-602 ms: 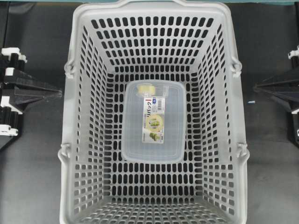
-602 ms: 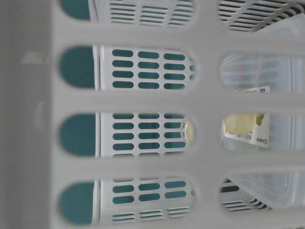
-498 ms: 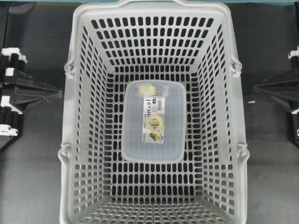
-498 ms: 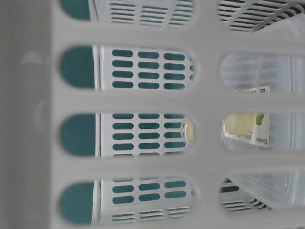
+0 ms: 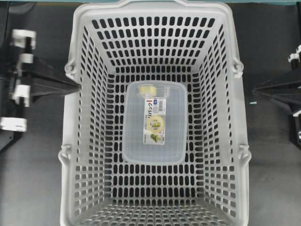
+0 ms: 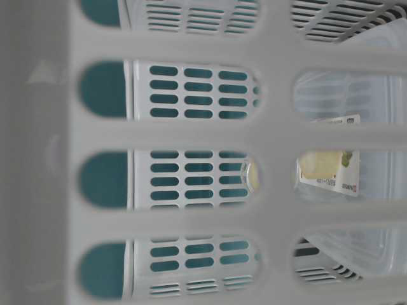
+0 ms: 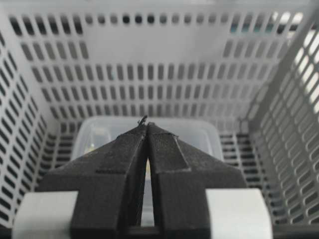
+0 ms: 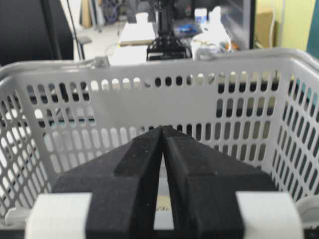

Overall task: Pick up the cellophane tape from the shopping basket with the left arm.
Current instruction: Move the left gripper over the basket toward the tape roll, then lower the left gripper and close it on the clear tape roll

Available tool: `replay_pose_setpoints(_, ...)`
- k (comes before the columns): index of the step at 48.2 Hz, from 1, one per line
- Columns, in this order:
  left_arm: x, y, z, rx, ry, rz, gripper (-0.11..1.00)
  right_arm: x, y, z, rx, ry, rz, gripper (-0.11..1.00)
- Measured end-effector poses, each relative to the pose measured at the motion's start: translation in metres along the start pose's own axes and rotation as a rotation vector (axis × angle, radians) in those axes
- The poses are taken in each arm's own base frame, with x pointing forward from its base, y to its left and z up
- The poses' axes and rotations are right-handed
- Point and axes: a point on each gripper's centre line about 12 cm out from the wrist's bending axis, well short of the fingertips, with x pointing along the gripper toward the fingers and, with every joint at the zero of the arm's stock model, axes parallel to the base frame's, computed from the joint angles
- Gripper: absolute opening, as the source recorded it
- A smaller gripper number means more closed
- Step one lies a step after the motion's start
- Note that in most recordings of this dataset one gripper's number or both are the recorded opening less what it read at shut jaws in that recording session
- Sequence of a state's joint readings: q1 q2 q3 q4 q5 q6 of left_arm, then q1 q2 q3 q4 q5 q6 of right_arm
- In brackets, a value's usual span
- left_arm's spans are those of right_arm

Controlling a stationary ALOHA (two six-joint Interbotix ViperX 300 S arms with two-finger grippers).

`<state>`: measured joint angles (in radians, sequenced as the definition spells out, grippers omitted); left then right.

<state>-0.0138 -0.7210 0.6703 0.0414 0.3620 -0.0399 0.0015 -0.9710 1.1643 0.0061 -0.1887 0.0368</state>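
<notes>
The light-grey shopping basket (image 5: 151, 6) fills the middle of the overhead view. On its floor lies a clear labelled container (image 5: 155, 141). The cellophane tape (image 5: 149, 89), a small cream roll in clear wrap, rests on the container's far end. My left gripper (image 5: 76, 87) is shut and empty, its tip at the basket's left rim, well to the left of the tape. In the left wrist view that gripper (image 7: 147, 124) points into the basket over the container (image 7: 202, 133). My right gripper (image 5: 254, 90) is shut and empty outside the right wall.
The basket's slotted walls (image 7: 149, 50) rise steeply around the container. Handle hinges (image 5: 69, 69) stick out at the rim on both sides. The right wrist view shows the right gripper (image 8: 163, 128) facing the inner side of the basket's left wall (image 8: 149, 107). Dark tabletop (image 5: 37, 155) lies on either side.
My left arm has swung toward the basket and the far side; its tip now reaches the left rim. The right arm, container and tape have barely moved.
</notes>
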Motion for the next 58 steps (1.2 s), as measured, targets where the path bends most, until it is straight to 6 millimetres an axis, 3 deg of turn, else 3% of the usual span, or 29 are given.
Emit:
replay_pose_setpoints(5, 0.019, 0.0, 0.004, 0.002, 0.086, 0.001, 0.0, 0.0, 0.0, -0.002, 0.0, 0.037, 0.0, 0.02)
replay_pose_setpoints(8, 0.031, -0.001, 0.004, 0.003, 0.146, 0.003, 0.0, 0.001, 0.001, -0.003, 0.0, 0.068, 0.001, 0.09)
replay_pose_setpoints(18, 0.067, -0.003, 0.001, 0.014, 0.32, 0.002, 0.0, 0.001, 0.001, -0.006, 0.004, 0.143, -0.001, 0.62)
replay_pose_setpoints(21, 0.076, -0.003, 0.001, 0.013, 0.356, 0.002, 0.0, 0.0, 0.001, -0.007, 0.003, 0.153, -0.001, 0.72)
replay_pose_setpoints(35, 0.113, -0.003, -0.002, 0.019, 0.494, 0.005, 0.03, -0.001, 0.001, -0.005, 0.001, 0.15, -0.001, 0.74)
replay_pose_setpoints(39, 0.123, -0.004, -0.004, 0.02, 0.515, 0.006, 0.2, -0.001, 0.001, -0.005, 0.004, 0.151, 0.001, 0.74)
replay_pose_setpoints(49, 0.149, -0.007, -0.012, 0.019, 0.638, 0.005, 0.8, -0.001, 0.001, -0.004, 0.003, 0.149, 0.001, 0.74)
replay_pose_setpoints(53, 0.16, -0.008, -0.018, 0.03, 0.71, 0.004, 0.9, -0.001, 0.001, -0.004, 0.003, 0.149, 0.001, 0.74)
replay_pose_setpoints(58, 0.176, -0.01, -0.025, 0.055, 0.769, -0.005, 0.9, -0.001, 0.001, -0.004, 0.004, 0.149, 0.001, 0.74)
